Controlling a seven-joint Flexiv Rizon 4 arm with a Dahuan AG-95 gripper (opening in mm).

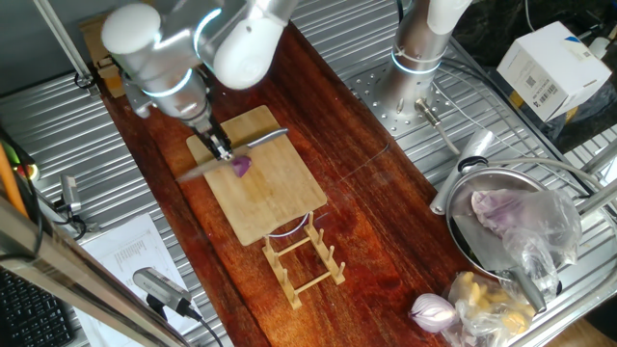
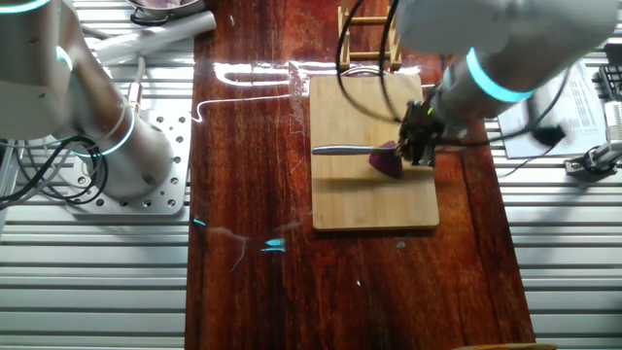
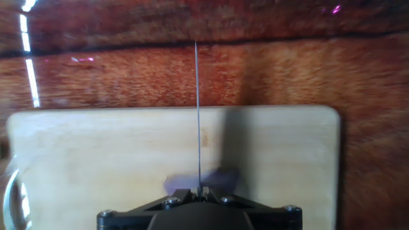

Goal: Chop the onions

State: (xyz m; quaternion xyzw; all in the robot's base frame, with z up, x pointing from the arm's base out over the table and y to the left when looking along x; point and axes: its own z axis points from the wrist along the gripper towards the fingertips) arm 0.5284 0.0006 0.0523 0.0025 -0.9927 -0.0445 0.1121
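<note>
- My gripper (image 1: 223, 150) hangs low over the wooden cutting board (image 1: 275, 198), tilted in from the board's edge; in the other fixed view it (image 2: 420, 146) sits at the board's (image 2: 374, 199) side edge.
- My jaws are closed tight on the handle of a knife (image 1: 231, 154); its blade runs out flat across the board, and in the other fixed view the silver handle (image 2: 345, 150) points away from my fingers.
- In the hand view the knife (image 3: 197, 108) appears edge-on as a thin dark line that reaches past the far edge of the board (image 3: 115, 153) and over the dark red table (image 3: 128, 70).
- The onion wedge (image 1: 241, 166) is a small purple piece lying on the board, right under the blade near my fingers.
- From the other side the onion wedge (image 2: 388, 161) touches the knife where blade meets handle; whether the edge has bitten into it I cannot tell.
- In the hand view the onion wedge (image 3: 217, 177) is a blurred purple patch on both sides of the blade line, just in front of my fingertips.
- A small wooden rack (image 1: 304, 258) stands just off the board's near end.
- A metal bowl (image 1: 482, 226) holding a plastic-wrapped purple lump (image 1: 516, 214) sits well apart from the board.
- A whole red onion (image 1: 433, 309) lies near that bowl.
</note>
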